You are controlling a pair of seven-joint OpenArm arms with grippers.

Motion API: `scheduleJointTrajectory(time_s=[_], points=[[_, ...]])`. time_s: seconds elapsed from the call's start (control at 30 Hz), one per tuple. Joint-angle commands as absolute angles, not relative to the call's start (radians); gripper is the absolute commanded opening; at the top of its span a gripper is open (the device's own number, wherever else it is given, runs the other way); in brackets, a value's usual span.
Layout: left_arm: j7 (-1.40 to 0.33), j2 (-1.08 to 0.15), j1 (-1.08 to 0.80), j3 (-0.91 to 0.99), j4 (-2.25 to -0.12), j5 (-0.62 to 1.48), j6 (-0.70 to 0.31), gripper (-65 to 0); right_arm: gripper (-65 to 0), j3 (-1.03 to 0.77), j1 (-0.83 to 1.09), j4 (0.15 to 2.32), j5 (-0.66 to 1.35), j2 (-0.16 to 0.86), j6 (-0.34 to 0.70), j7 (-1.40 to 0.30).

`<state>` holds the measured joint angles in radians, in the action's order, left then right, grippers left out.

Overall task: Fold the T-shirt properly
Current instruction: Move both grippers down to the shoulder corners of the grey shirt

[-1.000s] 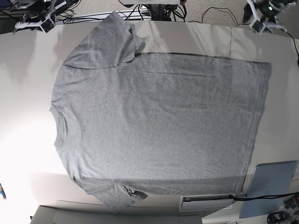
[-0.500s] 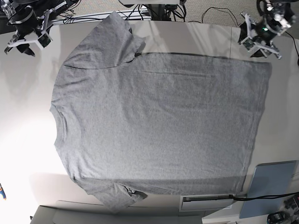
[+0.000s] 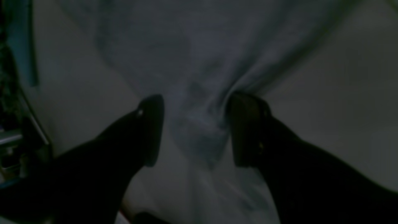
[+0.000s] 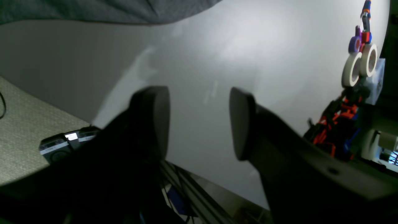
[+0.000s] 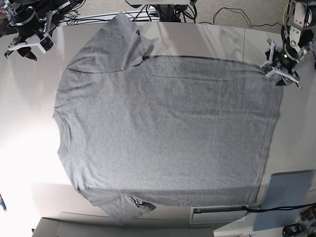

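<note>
We see the large heather-grey short-sleeved cotton T-shirt (image 5: 163, 123) spread flat and plain side up across the middle of the white table (image 5: 24, 138), its ribbed neck toward the table's left edge in the base view and its hem toward the right edge. One sleeve reaches the far edge, the other hangs at the near edge.

The left gripper (image 5: 282, 69) sits at the far right corner of the shirt, right on the hem corner. In the left wrist view its two dark fingers (image 3: 152, 127) stand apart with a puckered ridge of grey cloth (image 3: 199, 124) bunched between them (the picture is dim, so we cannot tell whether the pads press the fabric or only flank it).

The right gripper (image 5: 24, 47) hovers over the far left corner of the table, well apart from the shirt's sleeve. Its jaws stand apart as well, with only bare tabletop between the fingers (image 4: 155, 118) in the right wrist view; the sleeve's edge (image 4: 93, 12) shows along the top of that picture.

A flat blue-grey panel (image 5: 289, 195) lies at the near right corner, just beside the hem.
</note>
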<state>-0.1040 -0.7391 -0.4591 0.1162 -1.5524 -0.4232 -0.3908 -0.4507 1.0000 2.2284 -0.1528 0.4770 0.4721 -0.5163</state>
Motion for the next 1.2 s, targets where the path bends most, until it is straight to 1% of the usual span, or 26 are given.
scheduleJointTrajectory(time_s=[0.0, 0.07, 0.17, 0.27, 0.33, 0.43, 0.53, 0.57, 0.6, 0.7, 0.83, 0.93, 1.0, 1.17], points=[[-0.148, -0.752, -0.454, 0.109, -1.518, -0.45, -0.419, -30.0, -34.4, -0.459, 1.008, 2.244, -0.155, 0.485, 0.461, -0.505], [-0.139, -0.752, -0.434, 0.103, -1.479, -0.453, -0.43, -30.0, -34.4, -0.459, 1.008, 2.244, -0.155, 0.485, 0.461, -0.501], [-0.085, -0.751, -0.43, 0.102, -1.449, -0.471, -0.494, -30.0, -34.4, -0.459, 1.008, 2.244, -0.156, 0.485, 0.469, -0.496], [-0.025, -0.751, -0.43, 0.102, -1.436, -0.538, -0.542, -30.4, -34.4, -0.459, 1.008, 2.244, -0.159, 0.485, 0.52, -0.485], [-0.02, -0.751, -0.429, 0.102, -1.436, -0.563, -0.545, -33.3, -34.4, -0.459, 1.008, 2.244, -0.164, 0.485, 0.558, -0.471], [-0.018, -0.751, -0.429, 0.102, -1.436, -0.573, -0.562, -43.5, -34.4, -0.459, 1.008, 2.244, -0.223, 0.485, 0.596, -0.427], [-0.017, -0.751, -0.429, 0.102, -1.436, -0.573, -0.607, -59.1, -34.5, -0.459, 1.008, 2.244, -0.276, 0.485, 0.616, -0.39], [-0.017, -0.751, -0.43, 0.102, -1.436, -0.573, -0.611, -63.3, -34.5, -0.459, 1.008, 2.244, -0.291, 0.486, 0.63, -0.38], [-0.017, -0.751, -0.43, 0.102, -1.436, -0.573, -0.615, -65.0, -34.5, -0.459, 1.008, 2.243, -0.305, 0.494, 0.648, -0.366], [-0.017, -0.751, -0.43, 0.102, -1.436, -0.573, -0.616, -65.0, -34.5, -0.455, 1.008, 2.238, -0.336, 0.531, 0.682, -0.339], [-0.017, -0.751, -0.432, 0.102, -1.436, -0.573, -0.615, -65.0, -34.5, -0.42, 1.008, 2.216, -0.358, 0.606, 0.681, -0.34], [-0.017, -0.743, -0.432, 0.102, -1.439, -0.573, -0.614, -65.0, -34.5, -0.362, 1.005, 2.214, -0.397, 0.651, 0.676, -0.342], [-0.017, -0.732, -0.432, 0.102, -1.452, -0.573, -0.615, -65.0, -34.5, -0.313, 0.982, 2.212, -0.403, 0.666, 0.672, -0.356], [-0.02, -0.703, -0.432, 0.102, -1.485, -0.572, -0.615, -65.0, -34.5, -0.17, 0.878, 2.16, -0.402, 0.669, 0.664, -0.391]])
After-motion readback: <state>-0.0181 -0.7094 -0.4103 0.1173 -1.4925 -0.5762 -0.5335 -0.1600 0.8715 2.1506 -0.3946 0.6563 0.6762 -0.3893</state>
